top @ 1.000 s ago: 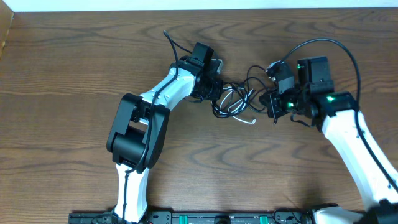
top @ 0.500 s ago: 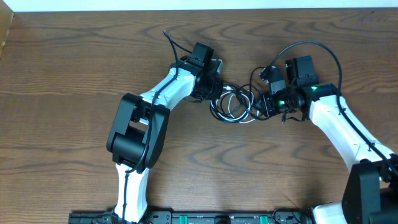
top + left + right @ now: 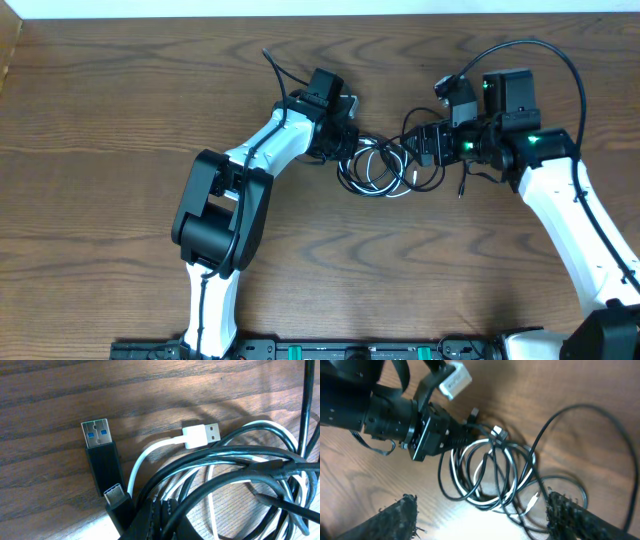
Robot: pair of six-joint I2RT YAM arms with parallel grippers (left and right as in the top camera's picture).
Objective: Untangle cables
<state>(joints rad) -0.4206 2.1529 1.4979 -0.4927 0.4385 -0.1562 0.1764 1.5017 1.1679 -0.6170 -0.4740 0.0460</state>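
Note:
The cables (image 3: 383,166) lie tangled in loops mid-table: a black cord (image 3: 507,467) and a white cord (image 3: 479,477) wound through it. In the left wrist view a white USB plug (image 3: 202,435) and two black plugs (image 3: 101,457) rest on the wood. My left gripper (image 3: 345,141) (image 3: 159,510) is shut on black cord strands at the bundle's left end. Just right of the bundle and above it, my right gripper (image 3: 425,152) (image 3: 482,522) is open, its fingers (image 3: 395,520) wide apart with nothing between them. A small white plug (image 3: 533,501) lies near its right finger.
A thick black wire (image 3: 530,50) arcs over the right arm. The left arm's body (image 3: 220,210) crosses the table's left-middle. The table's back edge (image 3: 320,18) runs along the top. Bare wood (image 3: 400,270) lies in front of the bundle.
My right gripper moved left toward the bundle, opened and let go of the black cord, then drew back slightly. The stretched loops slackened and bunched together. The left arm stayed put.

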